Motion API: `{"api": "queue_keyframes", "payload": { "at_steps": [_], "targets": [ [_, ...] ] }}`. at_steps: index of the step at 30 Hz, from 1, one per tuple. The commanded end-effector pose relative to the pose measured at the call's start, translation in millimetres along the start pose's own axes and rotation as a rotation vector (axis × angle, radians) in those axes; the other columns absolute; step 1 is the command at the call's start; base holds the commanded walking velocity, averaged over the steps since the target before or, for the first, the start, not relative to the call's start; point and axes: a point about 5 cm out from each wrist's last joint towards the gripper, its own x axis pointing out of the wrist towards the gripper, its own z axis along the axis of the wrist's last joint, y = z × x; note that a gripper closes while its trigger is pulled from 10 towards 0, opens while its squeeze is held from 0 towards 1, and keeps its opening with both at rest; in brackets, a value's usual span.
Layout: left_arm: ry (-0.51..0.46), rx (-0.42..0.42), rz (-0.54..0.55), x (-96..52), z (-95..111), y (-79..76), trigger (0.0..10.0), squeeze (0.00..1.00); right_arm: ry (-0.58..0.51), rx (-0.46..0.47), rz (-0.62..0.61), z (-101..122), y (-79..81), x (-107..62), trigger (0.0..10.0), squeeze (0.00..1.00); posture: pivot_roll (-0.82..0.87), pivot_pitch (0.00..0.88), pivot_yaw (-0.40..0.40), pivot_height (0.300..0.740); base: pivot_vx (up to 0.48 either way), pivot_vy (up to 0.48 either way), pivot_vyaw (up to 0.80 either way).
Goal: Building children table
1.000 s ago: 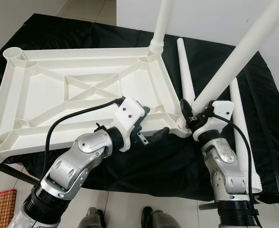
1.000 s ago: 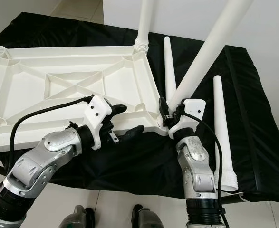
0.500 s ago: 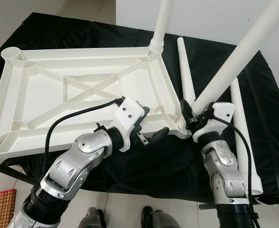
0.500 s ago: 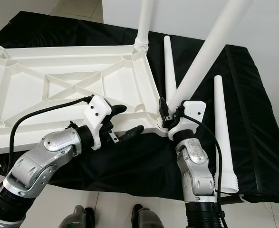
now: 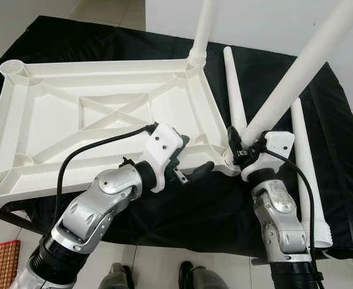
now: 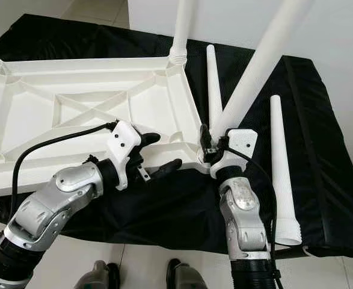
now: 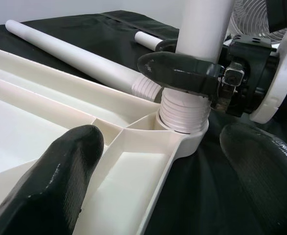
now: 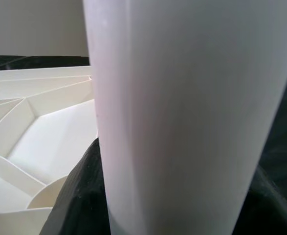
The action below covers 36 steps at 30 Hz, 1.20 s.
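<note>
Right tool [image 5: 239,147] grips one of four legs [image 5: 296,71].

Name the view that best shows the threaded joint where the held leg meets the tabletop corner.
The left wrist view: the leg's ribbed base sits in the corner socket, with the right claw clamped just above. Both eye views show the joint small and partly behind that claw. The right wrist view shows the smooth leg shaft up close.

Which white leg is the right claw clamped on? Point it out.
The tilted leg seated in the tabletop's near right corner socket, gripped by the right claw just above its threads. Another stands at the far corner; two lie loose on the cloth.
</note>
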Motion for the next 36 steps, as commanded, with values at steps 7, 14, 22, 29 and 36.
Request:
{"api": "queue_keyframes", "payload": {
  "at_steps": [7,14,22,29,36],
  "targets": [
    [-0.012,-0.006,-0.039,-1.2,1,-5.1,10.0,0.0,0.151,-0.011,-0.026,-30,-3.1,-12.4,10.0,0.0,0.06,0.222,-0.047,0.74,0.0,0.0,0.0],
    [-0.012,-0.005,-0.042,-1.3,2,-4.5,10.0,0.0,0.15,-0.008,-0.049,-30,-2.8,-13.2,10.0,0.0,0.06,0.222,-0.046,0.74,0.0,0.0,0.0],
    [-0.014,-0.006,-0.044,-1.3,2,-4.3,10.0,0.0,0.128,-0.013,-0.222,-30,-8.6,-17.5,10.0,0.0,0.06,0.225,-0.047,0.74,0.0,0.0,0.0],
    [-0.018,-0.005,-0.044,-0.9,3,-4.6,10.0,0.0,0.131,-0.04,-0.404,-34,-11.8,-24.3,10.0,0.0,0.06,0.221,-0.047,0.74,0.0,0.0,0.0],
    [-0.019,-0.002,-0.043,-0.7,3,-4.0,10.0,0.0,0.132,-0.05,-0.443,-35,-10.3,-26.8,10.0,0.0,0.06,0.218,-0.049,0.74,0.0,0.0,0.0]
  ]
}}
